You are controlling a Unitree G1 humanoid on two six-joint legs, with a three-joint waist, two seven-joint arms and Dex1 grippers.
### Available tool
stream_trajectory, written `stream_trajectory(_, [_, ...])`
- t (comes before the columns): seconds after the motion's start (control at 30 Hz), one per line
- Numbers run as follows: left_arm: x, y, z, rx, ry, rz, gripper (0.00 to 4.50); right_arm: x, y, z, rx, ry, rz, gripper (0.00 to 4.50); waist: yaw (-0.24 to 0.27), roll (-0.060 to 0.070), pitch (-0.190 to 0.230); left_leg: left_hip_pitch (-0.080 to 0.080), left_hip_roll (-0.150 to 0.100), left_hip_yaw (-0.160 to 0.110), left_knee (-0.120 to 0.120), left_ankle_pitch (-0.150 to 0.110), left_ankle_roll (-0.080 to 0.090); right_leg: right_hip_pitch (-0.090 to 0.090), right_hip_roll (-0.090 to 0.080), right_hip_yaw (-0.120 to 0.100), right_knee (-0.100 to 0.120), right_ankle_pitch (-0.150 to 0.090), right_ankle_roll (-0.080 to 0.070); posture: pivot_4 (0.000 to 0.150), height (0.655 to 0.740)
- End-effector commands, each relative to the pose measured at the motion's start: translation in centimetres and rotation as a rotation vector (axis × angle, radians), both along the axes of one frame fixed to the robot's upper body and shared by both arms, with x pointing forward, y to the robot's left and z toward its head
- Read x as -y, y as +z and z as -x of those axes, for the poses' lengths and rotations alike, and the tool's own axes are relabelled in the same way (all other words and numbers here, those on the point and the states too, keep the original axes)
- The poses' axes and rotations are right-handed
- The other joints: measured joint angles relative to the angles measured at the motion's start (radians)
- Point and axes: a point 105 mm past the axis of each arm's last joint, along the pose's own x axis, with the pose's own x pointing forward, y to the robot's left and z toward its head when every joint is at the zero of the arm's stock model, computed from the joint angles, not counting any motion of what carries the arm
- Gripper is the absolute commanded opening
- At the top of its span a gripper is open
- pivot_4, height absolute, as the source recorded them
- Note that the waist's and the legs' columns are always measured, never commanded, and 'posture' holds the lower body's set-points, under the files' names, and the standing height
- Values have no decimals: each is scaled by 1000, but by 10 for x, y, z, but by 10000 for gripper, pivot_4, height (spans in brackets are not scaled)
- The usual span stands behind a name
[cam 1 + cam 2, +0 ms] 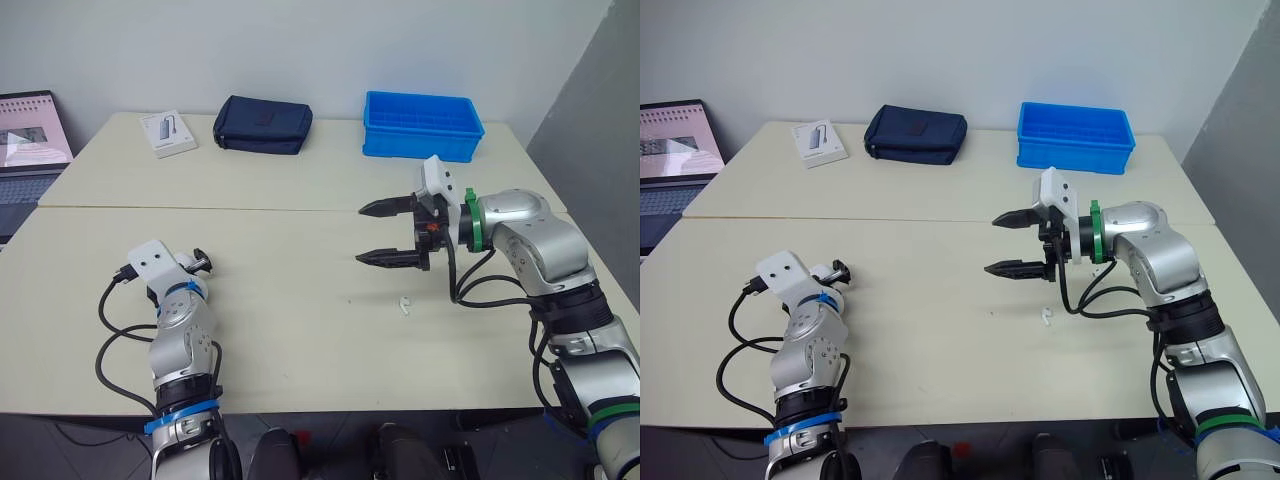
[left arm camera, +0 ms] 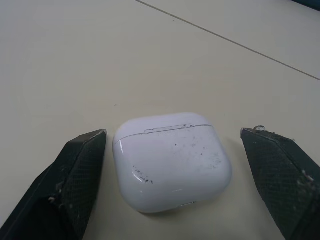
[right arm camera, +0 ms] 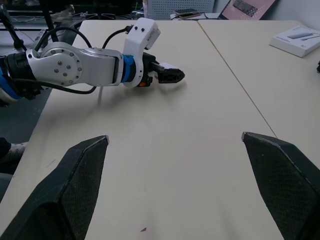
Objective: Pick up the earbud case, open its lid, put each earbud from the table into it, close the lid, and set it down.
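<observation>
The white earbud case (image 2: pixel 172 160) lies on the table with its lid closed, between the two spread fingers of my left gripper (image 1: pixel 203 262), which is open. Neither finger touches the case. My right gripper (image 1: pixel 362 234) hovers above the middle-right of the table, open wide and holding nothing, and points toward the left arm. One small white earbud (image 1: pixel 404 303) lies on the table just below and to the right of the right gripper's fingertips. The right wrist view looks across the table at the left gripper (image 3: pixel 172 75).
At the back of the table are a blue plastic bin (image 1: pixel 422 125), a dark navy pouch (image 1: pixel 263 124) and a white box (image 1: pixel 168 133). A laptop (image 1: pixel 30 140) stands at the far left. A seam runs across the tabletop (image 1: pixel 250 208).
</observation>
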Motion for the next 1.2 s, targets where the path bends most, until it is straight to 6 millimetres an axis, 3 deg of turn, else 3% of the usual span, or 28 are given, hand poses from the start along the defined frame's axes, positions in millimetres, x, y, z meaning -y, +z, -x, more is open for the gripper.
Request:
stream_trajectory(0.03, [1, -5, 3, -27, 5, 10, 38808, 4, 11, 3, 54, 4, -14, 45000, 0, 0, 0, 0, 0, 0, 0, 0, 0, 0, 0, 0, 0, 0, 0, 1500, 7218])
stream_trajectory(0.1, [-2, -4, 5, -31, 11, 1, 32350, 4, 10, 3, 54, 0, -14, 45000, 0, 0, 0, 0, 0, 0, 0, 0, 0, 0, 0, 0, 0, 0, 0, 1500, 7218])
stream_trajectory(0.17, [-4, -4, 8, -38, 12, -6, 28622, 5, 10, 4, 55, -3, -15, 45000, 0, 0, 0, 0, 0, 0, 0, 0, 0, 0, 0, 0, 0, 0, 0, 1500, 7218])
stream_trajectory(0.37, [2, 0, 15, -47, -96, -29, 28624, 8, 12, 8, 66, -22, -26, 45000, -4, 0, 0, 0, 0, 1, -1, 0, 0, -1, 0, 1, -1, 0, 0, 1500, 7218])
stream_trajectory(0.43, [27, 6, 13, -20, -326, -79, 28624, 13, 12, 12, 72, -44, -34, 45000, -3, 0, 0, 0, 0, 0, -2, 0, 0, -1, 0, 0, -1, 0, 0, 1500, 7218])
stream_trajectory(0.5, [65, 11, 15, 19, -633, -140, 28624, 19, 10, 16, 65, -78, -34, 45000, 2, 0, 0, 0, 0, 0, -4, 0, -1, -2, 0, 0, -1, 0, 0, 1500, 7218])
stream_trajectory(0.6, [122, 12, 39, 70, -1106, -265, 28624, 35, 0, 28, -14, -141, -10, 45000, 11, 0, 0, -2, 0, 1, -4, -1, -2, -2, -1, -2, -2, -2, -2, 1500, 7218])
stream_trajectory(0.7, [151, 13, 59, 132, -1402, -355, 28624, 50, -13, 44, -125, -217, 35, 45000, 14, 0, 0, -5, 0, 2, -4, -2, -3, -4, -2, -2, -5, -2, -3, 1500, 7218])
stream_trajectory(0.8, [172, 13, 76, 206, -1635, -485, 28624, 52, -18, 60, -284, -266, 1, 45000, 4, 1, 0, -6, 0, 1, -4, -2, -2, -6, -1, -1, -5, -2, -3, 1500, 7218])
stream_trajectory(0.97, [193, 26, 80, 389, -1786, -643, 28624, 35, -39, 85, -505, -270, -9, 45000, -1, 1, 0, -5, 1, -3, -4, -1, -2, -6, 1, -2, -2, -6, 0, 1500, 7218])
stream_trajectory(1.2, [209, 48, 80, 626, -1820, -799, 28624, 18, -57, 80, -704, -322, -85, 45000, -1, 1, 0, -9, 0, -5, 0, -2, -2, -6, 1, -2, -3, -5, 2, 1500, 7218])
